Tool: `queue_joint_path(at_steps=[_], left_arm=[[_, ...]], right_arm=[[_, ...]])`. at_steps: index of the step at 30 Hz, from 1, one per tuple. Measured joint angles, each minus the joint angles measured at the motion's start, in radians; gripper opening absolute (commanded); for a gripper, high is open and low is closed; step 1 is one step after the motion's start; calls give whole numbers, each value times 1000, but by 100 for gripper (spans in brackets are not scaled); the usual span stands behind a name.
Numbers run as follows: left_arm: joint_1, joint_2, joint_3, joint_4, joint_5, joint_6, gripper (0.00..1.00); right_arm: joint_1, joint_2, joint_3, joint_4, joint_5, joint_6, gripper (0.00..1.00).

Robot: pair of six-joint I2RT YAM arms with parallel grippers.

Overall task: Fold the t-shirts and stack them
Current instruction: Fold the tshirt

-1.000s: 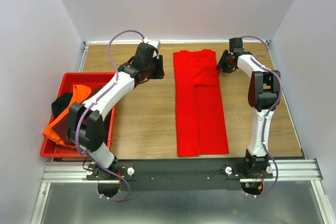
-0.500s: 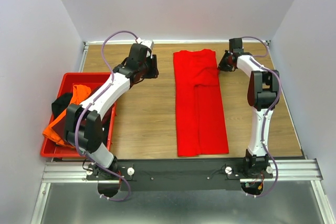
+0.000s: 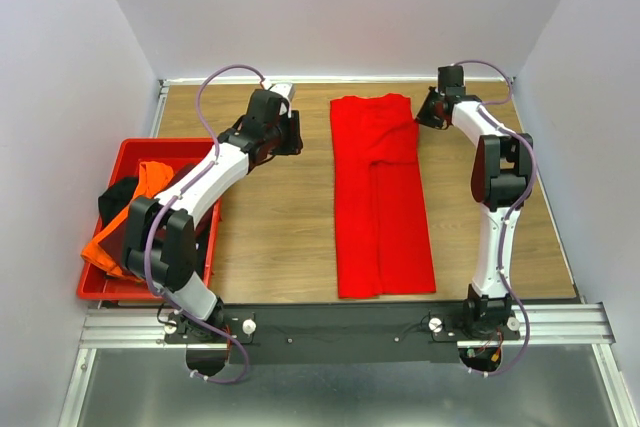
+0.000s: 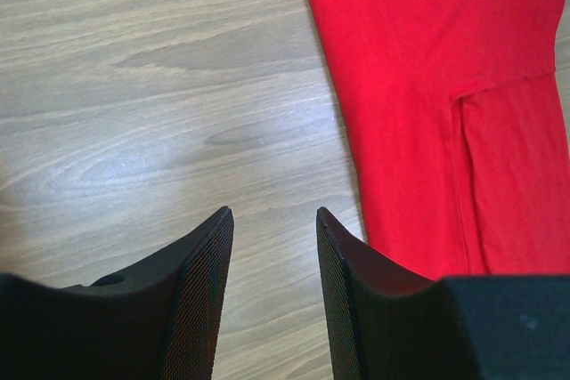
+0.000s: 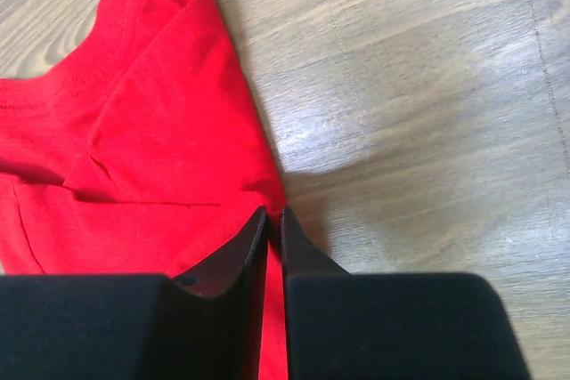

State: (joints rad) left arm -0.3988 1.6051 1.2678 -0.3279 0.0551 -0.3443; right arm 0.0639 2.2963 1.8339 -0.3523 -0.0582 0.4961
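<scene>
Between the tips of my right gripper only a thin slit is left, with red showing in it. I judge the jaws are pinched on the very edge of the red t-shirt, which spreads away ahead and to the left of those tips, while bare table lies to their right. My left gripper stands part open and holds nothing. It has plain wood under and ahead of it, and the same shirt begins just beside its right finger and runs off to the upper right. Seen from above, that shirt lies flat between my two grippers as a long narrow strip with both sides turned in to meet along the middle, so the lengthwise folds look done. The strip is not yet folded across its length, which I take to be the step in hand, and only my right side has a hold for it. Right beside my left arm and partly under it, the crate holds a loose heap with the orange t-shirt and the black t-shirt draped over its rim. I cannot pick out a maroon one there. None of those is folded and no stack has been started, so most of the task is left.
</scene>
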Motion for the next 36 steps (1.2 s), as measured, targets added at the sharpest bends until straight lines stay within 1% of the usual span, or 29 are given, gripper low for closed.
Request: queue_joint_path(at_steps=[7, 13, 19, 27, 36], left_arm=[[0, 0, -5, 11, 9, 1, 50], [0, 0, -6, 15, 13, 1, 50], [0, 0, -8, 18, 19, 1, 50], [0, 0, -16, 25, 26, 2, 50], [0, 6, -18, 31, 36, 2, 50]], right_arm=[[0, -4, -5, 13, 2, -14, 17], [0, -50, -61, 23, 26, -27, 17], [0, -62, -114, 45, 40, -27, 17], [0, -66, -144, 58, 34, -26, 17], [27, -134, -169, 90, 1, -21, 17]])
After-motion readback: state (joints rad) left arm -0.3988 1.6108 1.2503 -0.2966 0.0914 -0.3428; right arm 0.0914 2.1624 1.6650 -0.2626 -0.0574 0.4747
